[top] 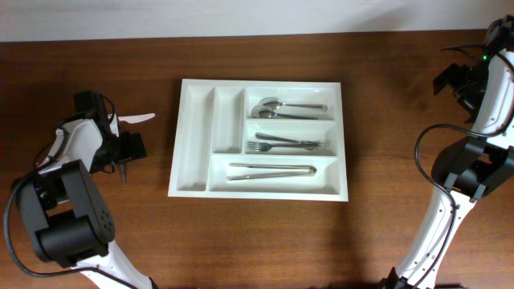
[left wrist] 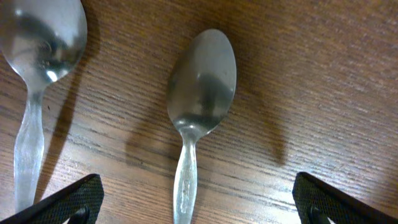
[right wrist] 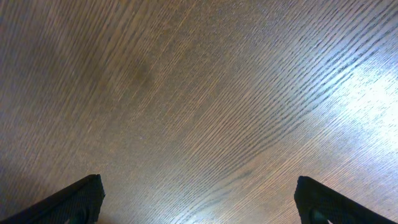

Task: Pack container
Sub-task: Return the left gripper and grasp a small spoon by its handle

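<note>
Container (top: 197, 104): one white cutlery tray with five compartments, lying flat on the table (top: 385, 241). It sits well to the right of the left gripper (left wrist: 199, 205) and well to the left of the right gripper (right wrist: 198, 202), between the two arms.

Contents. The two narrow upright compartments, nearest the left gripper, are bare. The far wide compartment holds what look like two packed spoons (top: 277, 108), and the middle one what look like two forks (top: 289, 144). The near one holds long silver pieces (top: 273, 171), too small to count.

Loose cutlery. The left wrist view shows two pieces on the wood. The centre spoon (left wrist: 202, 87) has its handle running back between the left gripper's fingers, which stand wide apart and hold nothing. The second spoon (left wrist: 43, 37) lies just outside one finger. One white utensil (top: 140, 117) lies on the far side of the left arm.

The right gripper is also spread and empty, with only bare wood beneath it.

Hazards (judged):
- The centre spoon lies thin and flat on the table. Fingers closing too high would skate over the handle, and fingers closing too low would jam on the wood.
- The second spoon is close enough that a descending finger could knock it askew.
- At the tray, a long handle carried tilted could catch a divider and end up straddling two compartments.
</note>
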`<act>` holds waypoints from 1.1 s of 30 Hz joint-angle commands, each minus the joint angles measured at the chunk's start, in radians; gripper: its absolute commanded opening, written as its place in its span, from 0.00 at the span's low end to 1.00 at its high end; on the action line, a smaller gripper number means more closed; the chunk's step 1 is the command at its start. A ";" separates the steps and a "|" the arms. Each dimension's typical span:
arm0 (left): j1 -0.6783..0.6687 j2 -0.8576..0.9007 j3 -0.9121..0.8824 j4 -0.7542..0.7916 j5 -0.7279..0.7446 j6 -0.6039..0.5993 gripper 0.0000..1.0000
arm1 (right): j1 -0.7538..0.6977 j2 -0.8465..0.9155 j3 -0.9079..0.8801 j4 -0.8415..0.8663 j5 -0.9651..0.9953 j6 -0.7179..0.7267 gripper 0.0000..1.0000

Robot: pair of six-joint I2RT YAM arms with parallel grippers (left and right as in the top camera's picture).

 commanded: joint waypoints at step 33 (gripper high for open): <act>0.069 0.082 -0.005 0.029 0.066 -0.010 0.91 | 0.002 -0.028 0.018 -0.002 -0.002 -0.002 0.99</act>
